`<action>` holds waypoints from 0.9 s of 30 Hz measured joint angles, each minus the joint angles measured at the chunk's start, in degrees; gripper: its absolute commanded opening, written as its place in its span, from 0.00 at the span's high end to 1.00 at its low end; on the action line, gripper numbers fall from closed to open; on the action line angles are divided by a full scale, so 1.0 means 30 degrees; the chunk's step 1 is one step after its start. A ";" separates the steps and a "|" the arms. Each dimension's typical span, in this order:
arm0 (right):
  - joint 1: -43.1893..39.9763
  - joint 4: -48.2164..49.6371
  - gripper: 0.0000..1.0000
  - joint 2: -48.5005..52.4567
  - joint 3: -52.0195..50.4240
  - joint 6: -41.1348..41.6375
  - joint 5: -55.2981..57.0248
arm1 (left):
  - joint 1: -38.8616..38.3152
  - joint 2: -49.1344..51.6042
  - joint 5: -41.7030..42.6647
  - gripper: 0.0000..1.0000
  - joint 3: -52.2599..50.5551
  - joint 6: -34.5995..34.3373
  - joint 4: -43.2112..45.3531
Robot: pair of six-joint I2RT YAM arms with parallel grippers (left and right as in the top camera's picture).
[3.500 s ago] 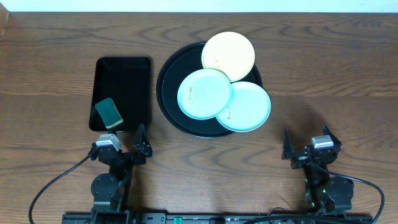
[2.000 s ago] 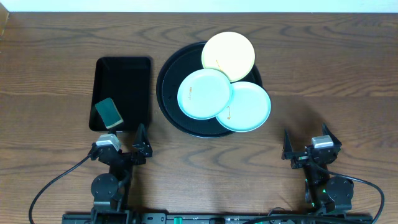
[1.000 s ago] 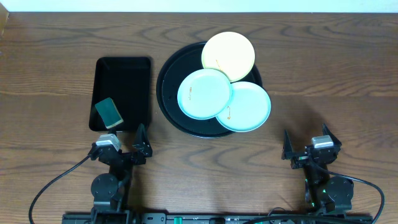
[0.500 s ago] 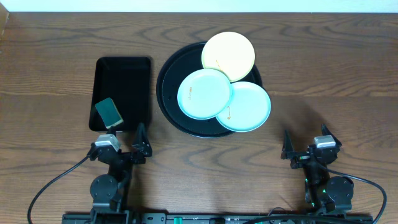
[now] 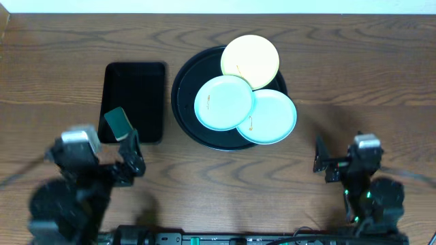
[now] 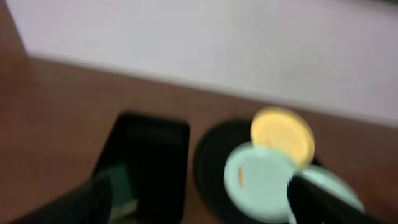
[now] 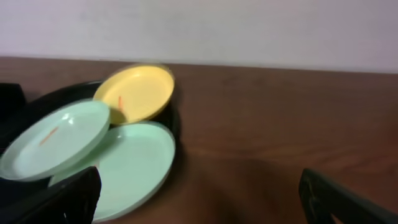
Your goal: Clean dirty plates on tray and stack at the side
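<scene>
On the table (image 5: pixel 354 75), the tray (image 5: pixel 178 102) sat at twelve o'clock from us. Its three dirty plates (image 5: pixel 224 103) overlapped, smears unwiped. At nine o'clock from it, the rectangular tray (image 5: pixel 136 82) held the sponge (image 5: pixel 118 123). Both arms had just stirred from rest. The left fingers (image 6: pixel 74 204), wide and empty, had lifted and swung outward, and the right fingers (image 7: pixel 348 202), equally wide, had shifted slightly. We judged cleaning was only starting.
</scene>
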 measured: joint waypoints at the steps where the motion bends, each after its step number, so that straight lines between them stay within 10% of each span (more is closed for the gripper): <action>1: 0.0000 -0.0882 0.01 0.1370 0.1231 0.0124 -0.0175 | 0.0000 0.1239 0.0007 0.11 0.1574 0.0189 -0.1377; 9: 0.0000 -1.2641 0.01 1.3981 1.6036 0.0335 -0.2266 | 0.0000 0.8021 0.0007 0.02 0.9551 0.0940 -0.6091; 15: 0.0000 -1.5635 0.01 2.0764 2.4676 0.0372 -0.4809 | 0.0000 0.9209 0.0007 0.02 0.9865 0.1071 -0.6142; 20: 0.0175 -1.5701 0.29 2.3037 2.6265 0.0845 -0.6827 | 0.0000 1.0550 -0.0262 0.06 0.9894 0.0838 -0.8080; 27: 0.4080 -1.4039 0.18 2.3860 2.5828 0.1705 -0.3395 | 0.0000 1.2458 -0.2382 0.02 0.9887 -0.0656 -0.8670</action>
